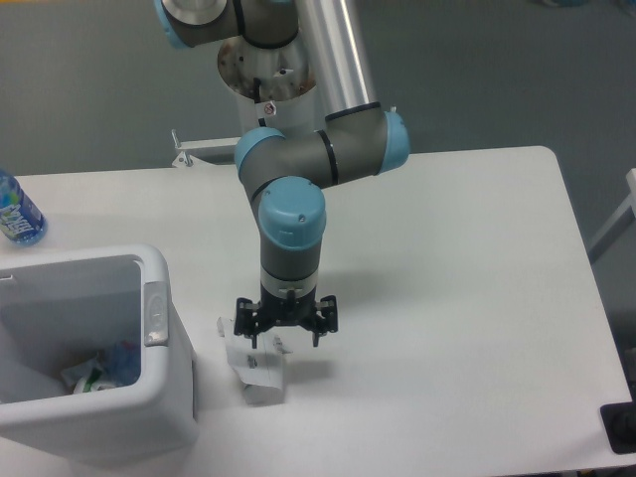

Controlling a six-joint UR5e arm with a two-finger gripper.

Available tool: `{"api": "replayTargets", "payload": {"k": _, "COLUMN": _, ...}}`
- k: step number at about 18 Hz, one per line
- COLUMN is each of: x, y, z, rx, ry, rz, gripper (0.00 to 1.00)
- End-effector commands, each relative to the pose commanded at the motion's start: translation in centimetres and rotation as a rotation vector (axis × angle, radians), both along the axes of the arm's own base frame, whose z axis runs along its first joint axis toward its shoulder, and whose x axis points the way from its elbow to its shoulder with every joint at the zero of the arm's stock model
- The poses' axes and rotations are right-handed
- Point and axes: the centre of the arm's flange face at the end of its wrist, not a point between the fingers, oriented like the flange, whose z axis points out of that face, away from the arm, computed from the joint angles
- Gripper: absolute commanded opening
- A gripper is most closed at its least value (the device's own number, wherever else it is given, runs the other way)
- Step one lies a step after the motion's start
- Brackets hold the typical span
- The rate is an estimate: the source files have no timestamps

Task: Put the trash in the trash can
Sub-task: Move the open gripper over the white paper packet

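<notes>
A flattened white paper packet (253, 373) with black print, a piece of the trash, lies on the table just right of the trash can (174, 397). My gripper (284, 336) hovers over the packet's right edge with its fingers spread open and nothing between them. The trash can is a large white bin at the lower left with a grey latch (155, 313) on its right rim. Inside it some discarded items (99, 373) show, among them clear plastic with bits of colour.
A blue-labelled water bottle (17, 214) stands at the table's far left edge. The arm's base column (273, 70) rises behind the table. A black object (621, 427) sits at the lower right corner.
</notes>
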Motion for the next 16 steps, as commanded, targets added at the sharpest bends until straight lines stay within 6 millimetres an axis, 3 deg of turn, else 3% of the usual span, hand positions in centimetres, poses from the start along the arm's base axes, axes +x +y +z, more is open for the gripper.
{"api": "replayTargets", "payload": {"k": 2, "x": 1.1, "y": -0.7, "z": -1.3, "rx": -0.021, "ry": -0.019, "rz": -0.011, "gripper": 1.00}}
{"api": "replayTargets", "payload": {"k": 8, "x": 3.4, "y": -0.1, "z": -1.6, "rx": -0.024, "ry": -0.021, "rz": -0.042, "gripper": 1.00}}
{"api": "replayTargets", "payload": {"k": 16, "x": 3.6, "y": 1.4, "z": -1.7, "rx": -0.005, "ry": -0.006, "rz": -0.062, "gripper": 1.00}}
